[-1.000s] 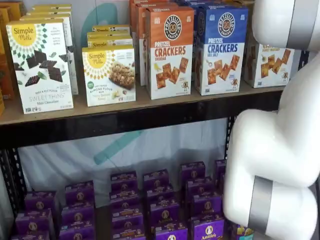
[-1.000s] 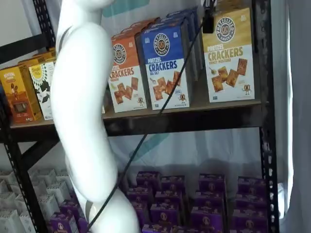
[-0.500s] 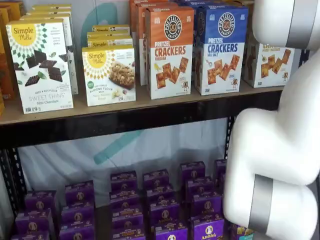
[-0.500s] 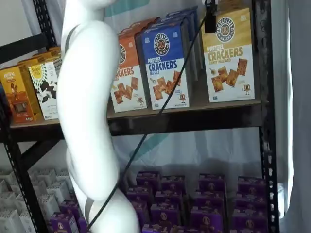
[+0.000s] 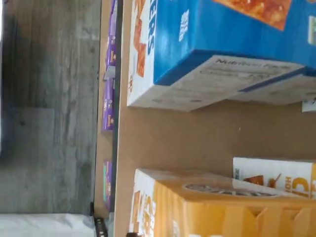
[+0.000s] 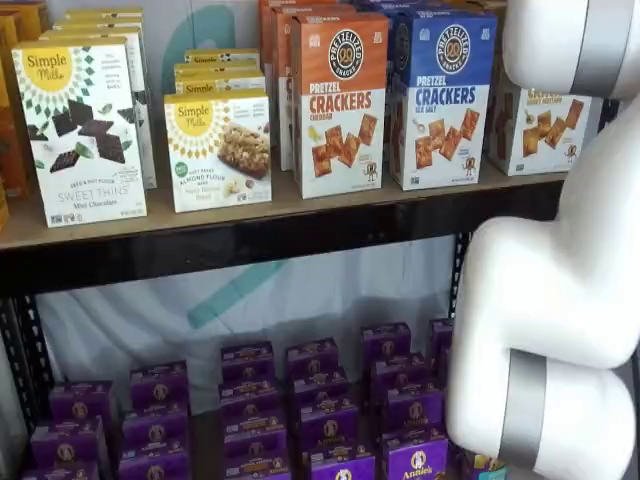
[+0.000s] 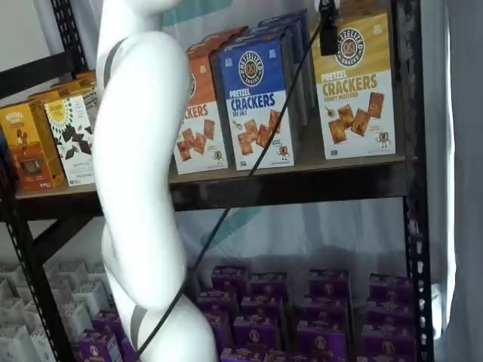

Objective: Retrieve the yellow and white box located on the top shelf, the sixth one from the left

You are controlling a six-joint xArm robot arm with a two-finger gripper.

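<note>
A single black finger of the gripper [image 7: 328, 34] hangs from the top edge in a shelf view, a cable running down beside it, just in front of the upper left corner of the yellow and white box [image 7: 356, 87]; only this one dark piece shows, so whether the fingers are spread or pressed together cannot be told, and contact with the box cannot be judged. That box stands upright at the right end of the top shelf [image 7: 302, 185], and its front reads "PRETZEL CRACKERS HONEY MUSTARD" under a round black "Pretzelized Snacks" logo. Just beside it to the left stands the blue-topped box [image 7: 260, 98], printed "PRETZEL CRACKERS SEA SALT", and next to that the orange-topped box [image 6: 338, 105], marked "PRETZEL CRACKERS CHEDDAR". Farther left are two Simple Mills boxes: the almond flour bars [image 6: 218, 150] and the Sweet Thins [image 6: 82, 130], labelled "Mint Chocolate". On the lower level sit rows of purple boxes [image 6: 330, 425] bearing the Annie's name. The white arm [image 6: 560, 300] covers much of both shelf views. The wrist view shows the yellow box's top [image 5: 217, 207] near a blue box's side [image 5: 217, 54].
</note>
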